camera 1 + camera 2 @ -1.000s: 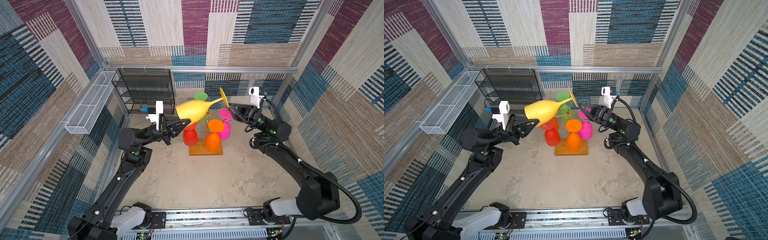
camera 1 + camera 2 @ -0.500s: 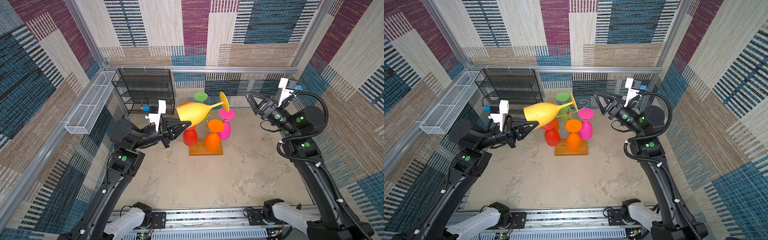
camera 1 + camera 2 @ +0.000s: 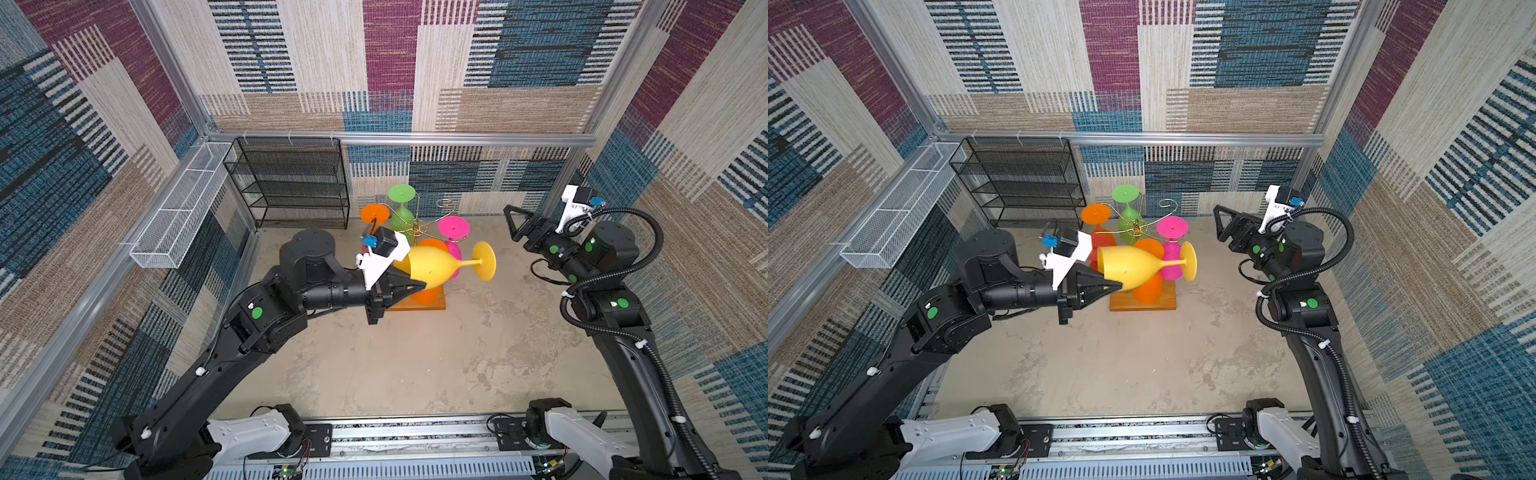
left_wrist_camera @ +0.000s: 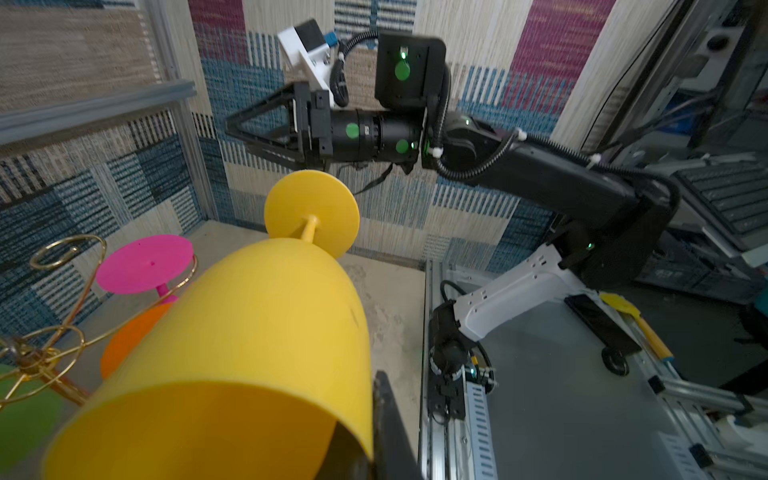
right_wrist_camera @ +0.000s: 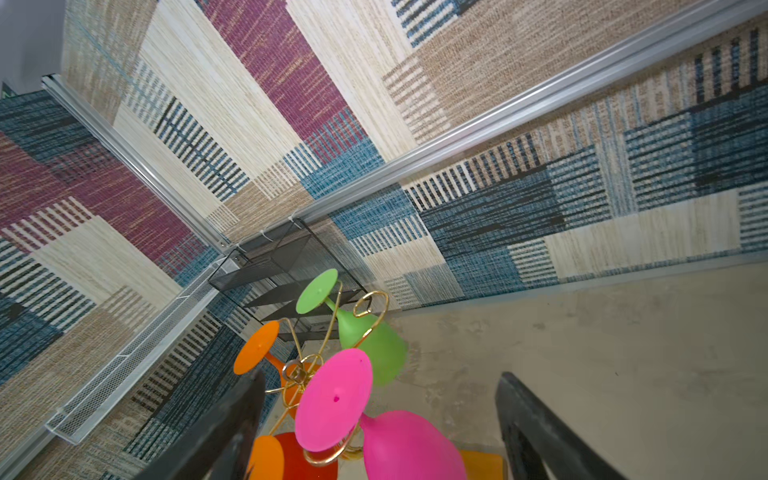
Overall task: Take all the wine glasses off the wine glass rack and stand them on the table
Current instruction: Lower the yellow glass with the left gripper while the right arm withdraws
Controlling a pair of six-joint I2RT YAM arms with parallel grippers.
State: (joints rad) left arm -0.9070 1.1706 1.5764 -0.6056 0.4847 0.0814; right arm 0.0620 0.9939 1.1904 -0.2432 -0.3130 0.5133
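Note:
The yellow wine glass (image 3: 436, 268) (image 3: 1133, 266) (image 4: 257, 332) lies sideways in the air in front of the wine glass rack, free of its arms. My left gripper (image 3: 417, 286) (image 3: 1117, 286) (image 4: 368, 432) is shut on its rim, one finger inside the bowl and one outside. The wine glass rack (image 3: 417, 226) (image 3: 1136, 227) (image 5: 299, 374) is a gold pole with curled arms on a wood base (image 3: 419, 305). Green, pink, orange and red glasses hang on it. My right gripper (image 3: 511, 222) (image 3: 1219, 222) (image 5: 380, 376) stands open and empty to the right of the rack.
A black mesh shelf unit (image 3: 291, 183) stands against the back wall left of the rack. A long white wire basket (image 3: 178, 208) hangs on the left wall. The yellow glass's foot (image 3: 484, 261) points toward my right arm.
My right gripper has let go of the yellow glass's foot, opened wide and drawn back to the right. My left arm has brought the glass lower and nearer, in front of the rack.

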